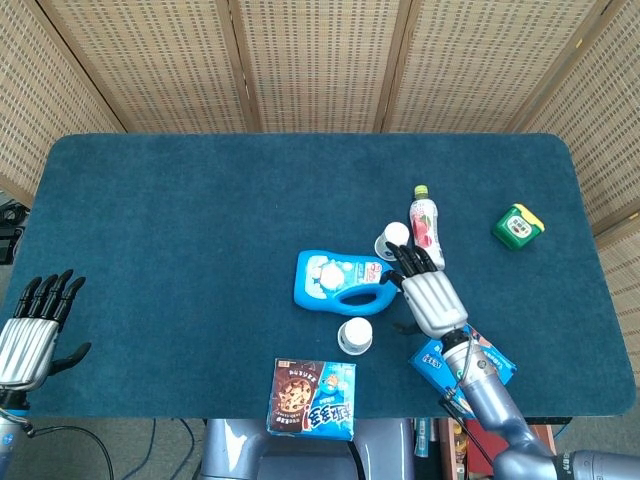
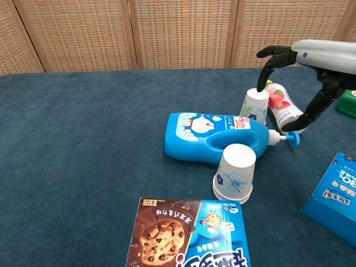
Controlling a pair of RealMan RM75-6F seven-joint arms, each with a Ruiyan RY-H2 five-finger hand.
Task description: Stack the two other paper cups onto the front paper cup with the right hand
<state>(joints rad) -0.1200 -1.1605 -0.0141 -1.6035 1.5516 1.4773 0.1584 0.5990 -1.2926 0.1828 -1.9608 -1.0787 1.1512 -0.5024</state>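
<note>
Head view: the right hand (image 1: 430, 297) hovers with fingers spread, holding nothing — the stacked cups (image 1: 355, 335) stand near the table's front edge, the last cup (image 1: 391, 239) just beyond the fingertips. The left hand (image 1: 27, 335) waits, fingers apart, at the front-left corner.

Chest view: stacked cups (image 2: 233, 173) upside down before the blue bottle (image 2: 214, 136); right hand (image 2: 303, 67) empty above the last cup (image 2: 255, 105).
</note>
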